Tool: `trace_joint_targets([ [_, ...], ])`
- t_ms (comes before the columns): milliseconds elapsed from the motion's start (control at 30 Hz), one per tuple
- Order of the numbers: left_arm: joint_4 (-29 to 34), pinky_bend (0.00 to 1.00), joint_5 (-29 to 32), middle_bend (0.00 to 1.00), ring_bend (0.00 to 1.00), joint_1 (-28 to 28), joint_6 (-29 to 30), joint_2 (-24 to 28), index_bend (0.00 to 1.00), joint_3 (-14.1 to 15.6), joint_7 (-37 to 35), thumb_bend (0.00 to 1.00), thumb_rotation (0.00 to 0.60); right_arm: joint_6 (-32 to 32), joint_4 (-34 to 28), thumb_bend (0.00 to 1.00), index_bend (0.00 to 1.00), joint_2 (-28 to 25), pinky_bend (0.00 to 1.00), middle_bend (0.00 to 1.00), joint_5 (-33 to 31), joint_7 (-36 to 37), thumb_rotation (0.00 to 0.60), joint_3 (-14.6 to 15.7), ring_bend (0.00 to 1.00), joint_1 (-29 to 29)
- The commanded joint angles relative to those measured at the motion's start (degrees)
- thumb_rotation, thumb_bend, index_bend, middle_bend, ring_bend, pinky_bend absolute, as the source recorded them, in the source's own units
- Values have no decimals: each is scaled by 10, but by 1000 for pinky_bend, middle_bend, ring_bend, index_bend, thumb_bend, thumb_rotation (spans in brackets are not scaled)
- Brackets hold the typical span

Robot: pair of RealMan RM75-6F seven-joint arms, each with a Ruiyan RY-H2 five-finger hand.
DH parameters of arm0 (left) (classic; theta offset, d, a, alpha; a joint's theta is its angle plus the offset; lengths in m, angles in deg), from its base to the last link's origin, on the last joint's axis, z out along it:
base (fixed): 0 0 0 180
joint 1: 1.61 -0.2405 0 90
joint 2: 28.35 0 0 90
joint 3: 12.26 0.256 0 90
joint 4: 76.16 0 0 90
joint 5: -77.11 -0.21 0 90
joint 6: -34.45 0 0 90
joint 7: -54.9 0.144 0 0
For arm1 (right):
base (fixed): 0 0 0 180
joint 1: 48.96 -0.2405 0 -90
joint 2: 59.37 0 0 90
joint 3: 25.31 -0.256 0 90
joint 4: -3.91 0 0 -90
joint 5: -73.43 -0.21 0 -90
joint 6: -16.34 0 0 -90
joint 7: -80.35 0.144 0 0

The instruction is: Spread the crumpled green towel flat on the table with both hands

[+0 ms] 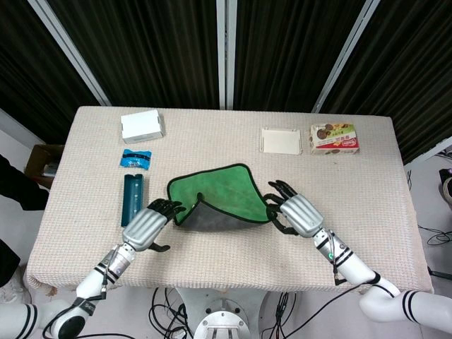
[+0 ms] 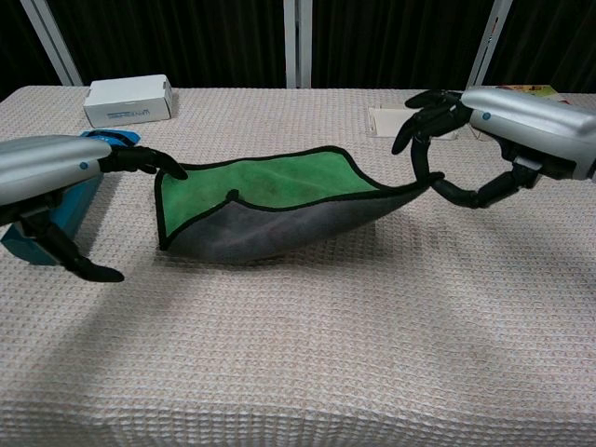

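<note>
Right hand holds the green towel (image 1: pixel 215 191) at mid-counter (image 1: pixel 233 261), its far part lying green side up, near edge lifted w/ grey underside showing. Long axis runs left-right across the counter, roughly parallel to the near edge; far-right corner points toward the back.

Left hand (image 1: pixel 148 224) is open at the towel's left near corner, fingers (image 2: pixel 149 161) curled over the dark hem, thumb hanging below and apart from the cloth in chest view. Right hand (image 1: pixel 296 212) grips the right near corner; in chest view the cloth tapers to a point at its fingers (image 2: pixel 424 116). Between the two hands the near edge sags in a shallow curve, resting on or just above the counter; can't tell which.

Beside the towel, left: dark teal case (image 1: pixel 132 200) lying lengthwise front-to-back, blue packet (image 1: pixel 135 158) just behind it, white box (image 1: pixel 142 126) further back. Back right: flat white tray (image 1: pixel 281 140) next to a biscuit box (image 1: pixel 335 138), both well apart from the towel.
</note>
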Motion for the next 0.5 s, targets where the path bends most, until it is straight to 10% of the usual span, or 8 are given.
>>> trace_joint_targets([
  [33, 13, 136, -8, 110, 121, -4, -3, 21, 155, -15, -28, 81, 600, -12, 4, 400, 680, -2, 0, 250, 23, -28, 600, 22, 0, 16],
  [333, -81, 136, -13, 112, 120, 51, -71, -17, 300, -99, -143, 346, 600, -28, 33, 400, 680, 23, 0, 250, 35, -33, 600, 29, 0, 37],
  [500, -146, 136, 38, 104, 112, 114, -173, -59, 304, -133, -148, 311, 600, -27, 42, 400, 680, 33, 0, 250, 36, -31, 600, 22, 0, 37],
])
